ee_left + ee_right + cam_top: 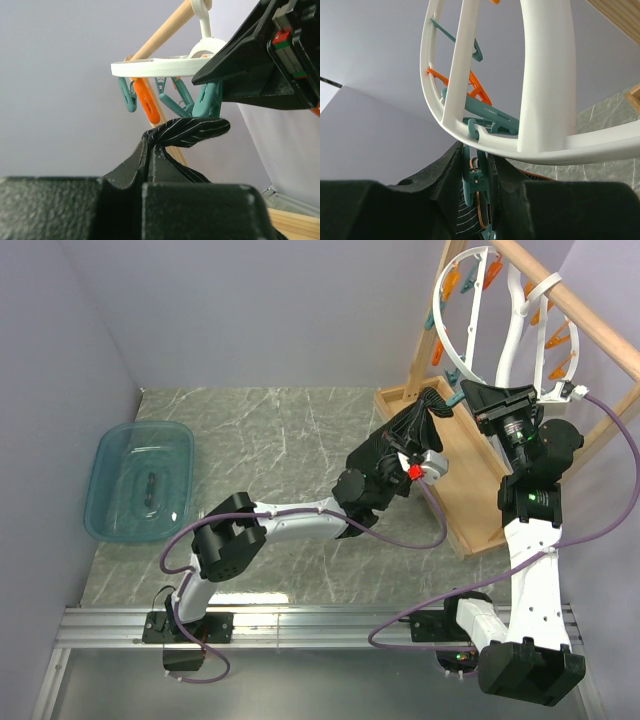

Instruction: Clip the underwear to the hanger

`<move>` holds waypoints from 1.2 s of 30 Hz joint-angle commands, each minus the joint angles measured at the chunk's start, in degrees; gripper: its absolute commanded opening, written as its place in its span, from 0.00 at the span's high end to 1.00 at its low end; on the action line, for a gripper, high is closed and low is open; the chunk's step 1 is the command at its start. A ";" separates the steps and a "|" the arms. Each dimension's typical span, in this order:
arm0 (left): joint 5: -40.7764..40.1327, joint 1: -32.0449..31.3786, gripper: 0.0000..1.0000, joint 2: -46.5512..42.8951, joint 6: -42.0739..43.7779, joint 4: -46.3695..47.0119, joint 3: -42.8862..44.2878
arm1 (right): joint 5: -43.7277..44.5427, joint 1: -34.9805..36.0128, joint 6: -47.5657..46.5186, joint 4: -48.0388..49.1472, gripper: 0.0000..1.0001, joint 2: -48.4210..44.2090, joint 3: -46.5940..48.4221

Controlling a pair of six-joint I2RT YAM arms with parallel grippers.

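Left claw: the left gripper is pinched together on the underwear, holding a folded edge up at the far right of the table.
Right claw: the right gripper is clamped on a teal clothespin hanging from the hanger. I cannot tell whether the pin's mouth is parted.
Underwear: it is off the table, with its striped edge right at the foot of that pin, under the ring.
Hanger: it hangs from the wooden rack at the far right.
Risk 1: the fabric looks shallow at the pin's mouth. A bite on only the thin edge would probably let the garment slip out.
Risk 2: the ring hangs free, so a push from the right gripper could swing the pin away from the cloth.
Risk 3: the 2 grippers work almost touching, and a small misjudged move could knock them together.
Risk 4: if the left gripper lets go before the pin holds, the garment likely drops onto the rack's base.
Count, rig: 2 arms, 2 grippers.
Count, task things: 1 underwear, 1 hanger.
Count, pins: the left wrist view shows 1 orange clothespin and at least 3 teal. The pins farther round the ring overlap too much to count.
Count, other: 1 wooden rack and 1 bin at the left.
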 commanded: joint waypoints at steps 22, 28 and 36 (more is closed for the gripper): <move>3.20 0.10 1.00 2.96 -0.16 21.20 5.00 | -5.66 -0.05 5.44 -4.06 1.00 2.15 -1.81; 2.76 0.10 1.00 4.46 -0.78 19.26 7.47 | -6.10 -0.05 5.62 -4.15 1.00 2.50 -1.63; 3.11 0.10 1.00 6.04 -0.87 17.50 9.84 | -6.54 -0.14 5.44 -4.42 1.00 2.85 -1.37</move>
